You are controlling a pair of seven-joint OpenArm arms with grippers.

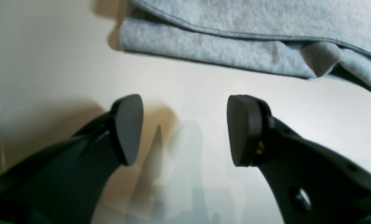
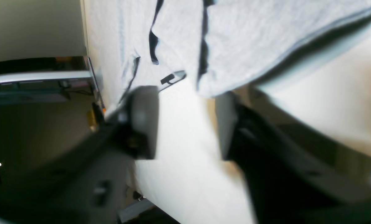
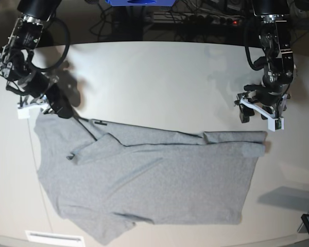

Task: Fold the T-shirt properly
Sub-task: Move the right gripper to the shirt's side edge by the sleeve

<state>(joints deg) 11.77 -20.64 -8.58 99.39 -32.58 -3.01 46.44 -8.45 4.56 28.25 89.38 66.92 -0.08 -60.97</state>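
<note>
On the pale table (image 3: 159, 77), nearest the base camera, the T-shirt (image 3: 144, 180) is lying spread and plain side up, its far edge already doubled over into a narrow band. At that band's end the left gripper (image 1: 185, 130) is hovering with jaws parted and empty, just short of the folded hem. At the far opposite corner the right gripper (image 2: 187, 124) is sitting over the cloth's edge, jaws parted; whether it is pinching fabric I cannot tell. A first fold seems to be underway; next, both grippers probably need to be pinching that far edge together.
</note>
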